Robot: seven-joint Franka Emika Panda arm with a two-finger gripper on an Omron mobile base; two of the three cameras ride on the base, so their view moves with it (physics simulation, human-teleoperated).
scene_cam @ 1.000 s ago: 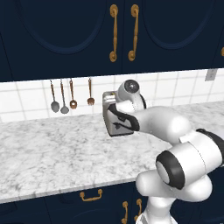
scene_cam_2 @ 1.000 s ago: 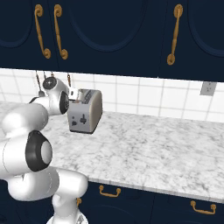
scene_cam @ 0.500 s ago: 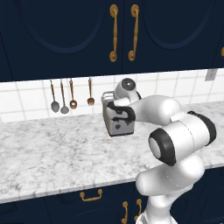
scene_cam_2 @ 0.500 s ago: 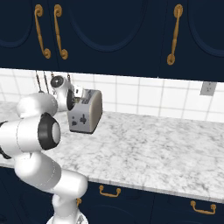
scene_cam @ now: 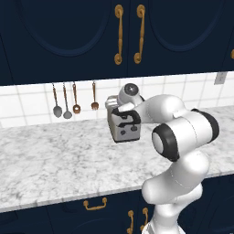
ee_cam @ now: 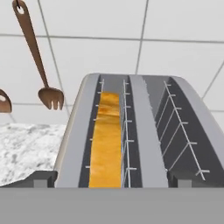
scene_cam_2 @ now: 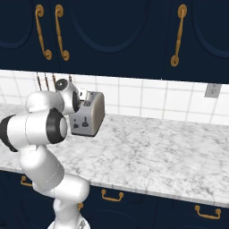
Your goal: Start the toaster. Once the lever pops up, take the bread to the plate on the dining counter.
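Observation:
The silver-grey toaster (scene_cam: pixel 123 130) stands on the marble worktop against the tiled wall, its end face with dark marks turned toward me (scene_cam_2: pixel 87 118). The golden-orange bread (ee_cam: pixel 106 140) sits low in the toaster's (ee_cam: pixel 140 127) left slot; the right slot is empty. My gripper (scene_cam: pixel 124 114) hovers just above the near end of the toaster (scene_cam_2: pixel 80 102), open, its finger tips (ee_cam: pixel 43 179) spread wide to either side of the slots and holding nothing. The plate and the dining counter are out of view.
Several utensils (scene_cam: pixel 67 100) hang on the wall left of the toaster, a brown fork (ee_cam: pixel 49 97) nearest it. Navy cabinets with brass handles (scene_cam: pixel 129 34) hang overhead. The marble worktop (scene_cam_2: pixel 156 150) stretches right toward a wall socket (scene_cam_2: pixel 211 90).
My arm's elbow has swung up and back and the hand has edged slightly left over the toaster. The toaster has not moved and the jaws stay open.

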